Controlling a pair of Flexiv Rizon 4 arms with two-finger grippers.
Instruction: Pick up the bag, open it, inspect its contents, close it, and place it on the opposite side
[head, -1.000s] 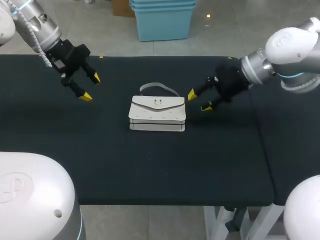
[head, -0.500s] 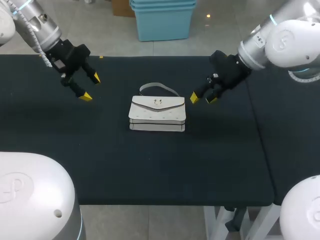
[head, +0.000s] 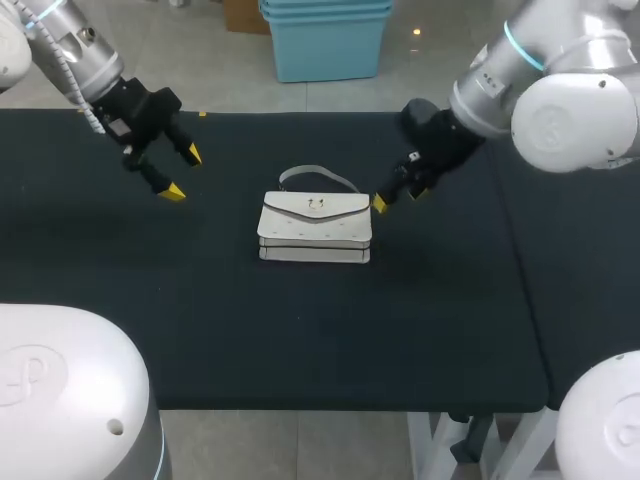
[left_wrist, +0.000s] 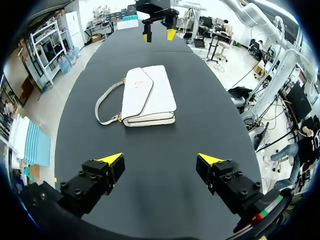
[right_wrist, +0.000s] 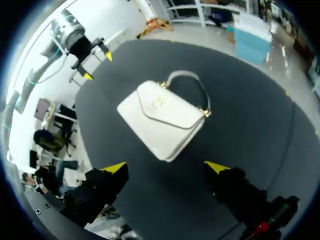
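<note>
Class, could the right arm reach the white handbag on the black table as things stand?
Probably yes: the open right gripper hangs beside the white flap handbag, nothing lying between them.

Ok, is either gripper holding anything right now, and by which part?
Nothing is held. The left gripper and right gripper are both open, clear of the white bag on the table.

The head camera is looking down from above and behind the robot, taking in most of the table (head: 300, 340). The two wrist cameras are sitting lower and nearer, facing each other across the bag (head: 315, 222), which all three views are sharing.
</note>
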